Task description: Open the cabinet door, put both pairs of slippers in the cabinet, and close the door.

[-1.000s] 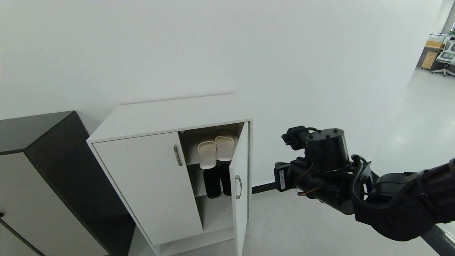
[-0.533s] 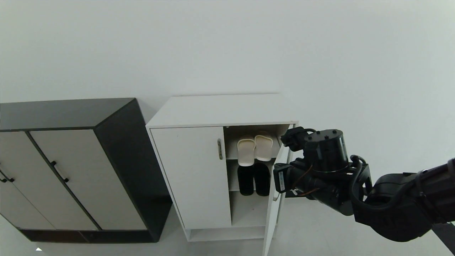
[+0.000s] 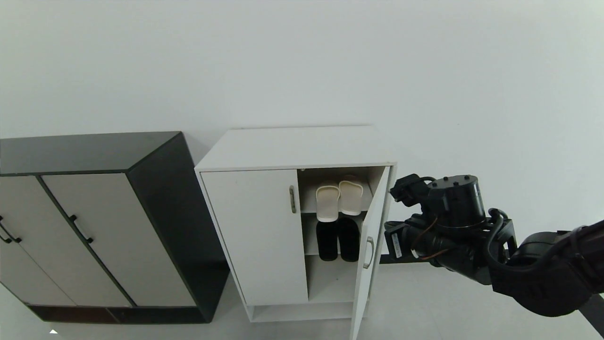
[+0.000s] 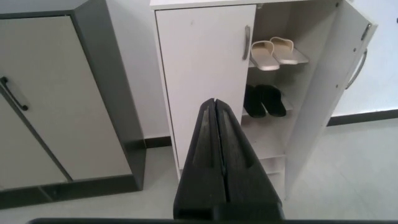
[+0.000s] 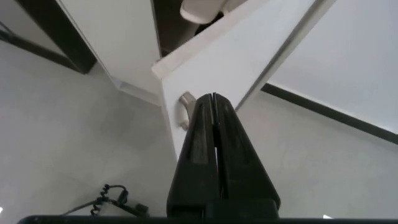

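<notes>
A plain white wall (image 3: 302, 61) and a pale grey floor (image 3: 448, 311) form the setting. Against the wall stands a low white wooden cabinet (image 3: 292, 146) with two doors. Its left door (image 3: 255, 236) is shut, and its right door (image 3: 375, 226) stands swung outward, with a curved metal handle (image 3: 368, 252) on its outer face. In the open half, a pair of cream slippers (image 3: 339, 200) lies on the upper shelf, their near ends overhanging its front edge. A pair of black slippers (image 3: 337, 238) lies on the shelf directly below. Just beside the white cabinet, on its left, stands a larger black cabinet with beige doors (image 3: 155, 198). The right gripper (image 5: 214, 98) has its two fingers pressed together with no gap and holds nothing. It sits outside the open door, its tip just beside the handle; whether it touches the door cannot be told. The left gripper (image 4: 214, 102), fingers likewise pressed together and empty, is held well apart from the cabinet and points toward the shut left door. A coiled black cable (image 5: 112, 196) lies on the floor.
</notes>
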